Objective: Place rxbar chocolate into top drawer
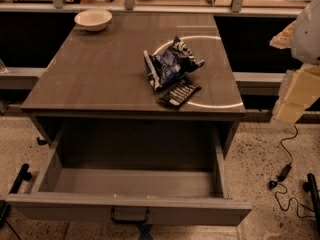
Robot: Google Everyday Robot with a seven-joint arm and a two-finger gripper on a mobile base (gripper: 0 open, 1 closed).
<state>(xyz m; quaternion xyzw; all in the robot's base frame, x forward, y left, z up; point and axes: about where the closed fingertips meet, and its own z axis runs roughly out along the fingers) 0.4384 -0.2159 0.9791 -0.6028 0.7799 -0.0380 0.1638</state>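
The rxbar chocolate, a flat black wrapper with white lettering, lies on the cabinet top near its front right edge. It touches the lower edge of a blue-and-white chip bag. The top drawer is pulled wide open below the top, and its inside looks empty. Its dark pull handle is on the front panel. My gripper shows as cream-coloured blocks at the right edge of the view, beyond the cabinet's right side, well apart from the bar and holding nothing I can see.
A white bowl stands at the far left corner of the cabinet top. A black cable lies on the speckled floor to the right. Dark legs stand at the floor's left and right. A shelf runs behind the cabinet.
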